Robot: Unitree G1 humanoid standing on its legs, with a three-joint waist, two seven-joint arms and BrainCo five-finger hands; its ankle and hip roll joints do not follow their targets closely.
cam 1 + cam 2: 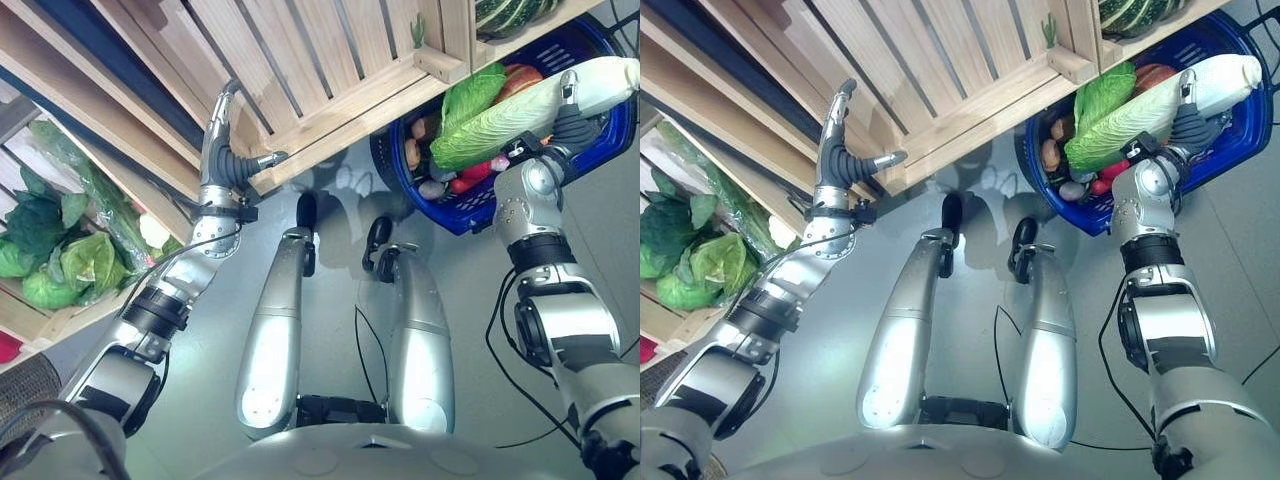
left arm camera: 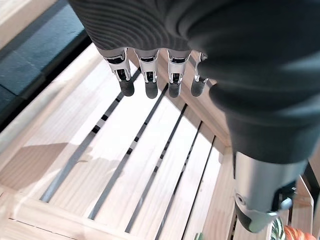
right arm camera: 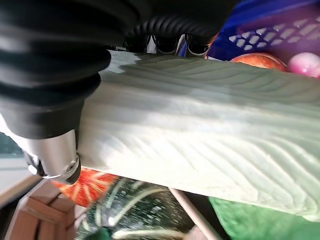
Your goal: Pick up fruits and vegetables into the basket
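Ribbed pale cabbage (image 3: 210, 130) apparently clasped by right hand (image 1: 572, 118) over blue basket (image 1: 600, 140); left hand (image 2: 150, 75) spread.

Left arm stretched up and forward, left robot hand (image 1: 837, 150) raised with straight fingers (image 2: 147, 82) in a row and thumb (image 1: 272, 158) stuck out sideways, holding nothing. Right arm bent up on the right side, wrist cocked, right robot hand (image 1: 568, 118) wrapped around something long and pale, thumb over the top, fingers under it.
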